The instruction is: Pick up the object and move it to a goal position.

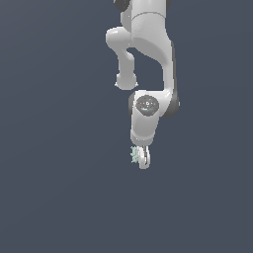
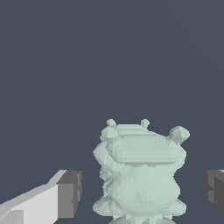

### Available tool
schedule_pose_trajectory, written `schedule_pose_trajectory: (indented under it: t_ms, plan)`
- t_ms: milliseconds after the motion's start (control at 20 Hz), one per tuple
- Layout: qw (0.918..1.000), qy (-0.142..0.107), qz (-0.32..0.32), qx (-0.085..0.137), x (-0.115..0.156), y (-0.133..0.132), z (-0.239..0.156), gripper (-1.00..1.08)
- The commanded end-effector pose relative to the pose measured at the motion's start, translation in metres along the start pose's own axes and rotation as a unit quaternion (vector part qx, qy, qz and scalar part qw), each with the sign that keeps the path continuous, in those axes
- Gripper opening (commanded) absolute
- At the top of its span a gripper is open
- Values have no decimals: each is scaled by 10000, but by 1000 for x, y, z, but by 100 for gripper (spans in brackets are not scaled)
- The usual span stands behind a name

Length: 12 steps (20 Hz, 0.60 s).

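Observation:
The object (image 2: 139, 170) is a pale mint-green, bumpy, blocky thing. In the wrist view it sits between my two dark finger pads (image 2: 70, 192), with a gap on each side, so neither pad touches it. My gripper (image 2: 142, 192) is open around it. In the exterior view only a sliver of the object (image 1: 134, 154) shows at the exterior view's left of my gripper (image 1: 143, 159), which hangs straight down from the white arm and hides the rest of it.
A plain dark grey-blue surface (image 1: 59, 197) fills both views. No other objects show. The white arm (image 1: 148, 59) reaches down from the top of the exterior view.

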<state>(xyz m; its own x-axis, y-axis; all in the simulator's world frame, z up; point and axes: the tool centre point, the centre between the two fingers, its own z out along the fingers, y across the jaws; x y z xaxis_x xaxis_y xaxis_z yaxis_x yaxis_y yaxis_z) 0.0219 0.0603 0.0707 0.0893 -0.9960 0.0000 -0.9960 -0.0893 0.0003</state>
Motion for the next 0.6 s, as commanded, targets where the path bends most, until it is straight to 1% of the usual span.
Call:
schedule_pose_trajectory:
  t_ms: [0, 250, 300, 550]
  plan:
    - [10000, 0, 5, 1, 0, 0, 11, 100]
    - [10000, -1, 5, 2, 0, -1, 17, 100]
    - [10000, -1, 5, 2, 0, -1, 17, -100]
    - [10000, -1, 5, 2, 0, -1, 17, -100]
